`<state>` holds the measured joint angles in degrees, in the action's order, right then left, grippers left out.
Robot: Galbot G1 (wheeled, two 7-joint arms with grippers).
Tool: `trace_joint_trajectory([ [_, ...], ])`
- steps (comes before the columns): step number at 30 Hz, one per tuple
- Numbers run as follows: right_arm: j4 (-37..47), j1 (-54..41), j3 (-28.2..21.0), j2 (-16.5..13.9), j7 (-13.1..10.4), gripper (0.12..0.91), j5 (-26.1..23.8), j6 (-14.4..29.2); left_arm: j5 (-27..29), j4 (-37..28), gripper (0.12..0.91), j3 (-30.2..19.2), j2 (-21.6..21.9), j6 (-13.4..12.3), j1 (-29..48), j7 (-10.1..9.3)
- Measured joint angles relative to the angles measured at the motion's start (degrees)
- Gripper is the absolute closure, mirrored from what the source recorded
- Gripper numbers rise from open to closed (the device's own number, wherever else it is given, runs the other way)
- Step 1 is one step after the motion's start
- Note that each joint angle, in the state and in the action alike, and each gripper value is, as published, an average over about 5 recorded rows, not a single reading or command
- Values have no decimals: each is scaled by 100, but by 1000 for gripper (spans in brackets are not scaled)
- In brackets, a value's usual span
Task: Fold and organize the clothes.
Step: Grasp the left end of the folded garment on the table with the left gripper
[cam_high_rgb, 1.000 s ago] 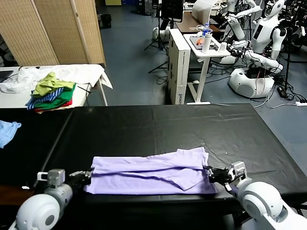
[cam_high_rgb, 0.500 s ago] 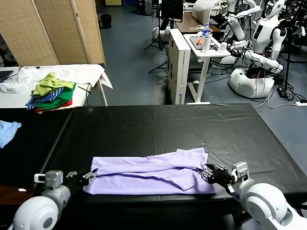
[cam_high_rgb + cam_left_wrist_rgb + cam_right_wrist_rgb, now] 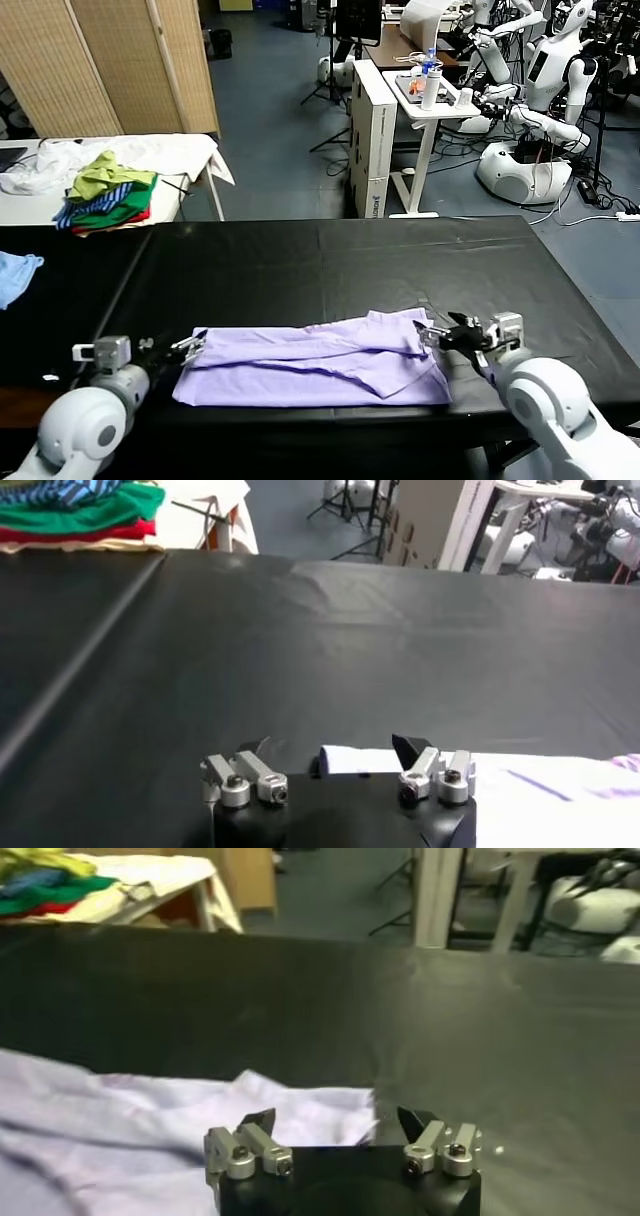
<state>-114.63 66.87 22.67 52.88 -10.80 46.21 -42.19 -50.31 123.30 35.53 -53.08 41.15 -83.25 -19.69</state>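
Observation:
The clothes, one pale lilac T-shirt (image 3: 310, 362), lie on the black table (image 3: 330, 260) as a long band folded lengthwise, close to the near edge. At the band's left end my left gripper (image 3: 190, 346) stands open. The left wrist view shows a shirt corner (image 3: 352, 760) lying loose between the spread fingers of the left gripper (image 3: 330, 750). My right gripper (image 3: 436, 333) is open at the right end. In the right wrist view the shirt (image 3: 150, 1133) has its edge just in front of the wide-apart right gripper (image 3: 337, 1120). Nothing is gripped.
A side table at far left carries a green, striped and red garment pile (image 3: 105, 198). A small light blue cloth (image 3: 14, 276) lies at the left edge. Beyond the black table are a white stand with a bottle (image 3: 430, 88), other robots (image 3: 545, 100) and a folding screen (image 3: 110, 65).
Both grippers have opened and let go of the shirt's ends. They have shifted slightly away from the table's near edge, and the shirt has settled flat.

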Motion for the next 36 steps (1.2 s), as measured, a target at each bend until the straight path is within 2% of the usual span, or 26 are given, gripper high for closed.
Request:
trace_joint_trajectory([
  [7,466,-356,-202,312,-55,118,-109,0,-31,-318,123,-151,-81,-142,297,127],
  [23,1017,-592,-347,744,-50,123,-362,9,-37,-764,123,-335,-273,-184,597,138],
  [24,1032,-586,-348,764,-46,135,-385,11,-34,-779,124,-336,-281,-184,588,139],
  [26,1050,-574,-349,798,-35,210,-424,13,-31,-808,141,-339,-304,-183,571,141],
  [29,1045,-550,-348,846,-22,372,-470,16,-29,-834,259,-349,-353,-183,556,146],
  [33,1004,-497,-344,916,-32,564,-591,153,-21,-828,503,-376,-416,-185,519,153],
  [36,988,-444,-336,983,-125,719,-689,357,5,-806,693,-382,-443,-196,484,160],
])
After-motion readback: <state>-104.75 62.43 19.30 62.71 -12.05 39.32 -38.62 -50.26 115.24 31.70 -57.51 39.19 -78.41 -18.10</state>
